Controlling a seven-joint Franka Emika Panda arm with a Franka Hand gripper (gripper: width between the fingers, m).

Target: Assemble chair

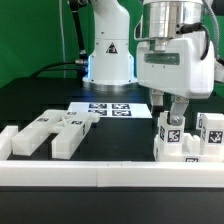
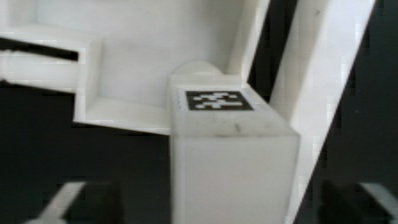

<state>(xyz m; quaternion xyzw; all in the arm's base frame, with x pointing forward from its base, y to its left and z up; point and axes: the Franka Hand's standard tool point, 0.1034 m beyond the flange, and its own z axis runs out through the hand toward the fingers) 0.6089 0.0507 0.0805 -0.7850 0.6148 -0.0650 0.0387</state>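
Two blurred grey fingers [image 2: 63, 203] stand spread, apparently released, either side of a tagged post [image 2: 231, 150] of the small white blocky plastic chair [image 1: 185, 138], on the black tabletop [image 1: 40, 95] toward the exterior view's right.

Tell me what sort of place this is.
Probably a robotics lab bench. A white robot arm stands on a black table before a green backdrop. A marker board of printed tags lies on the table, and white chair parts carry similar tags.
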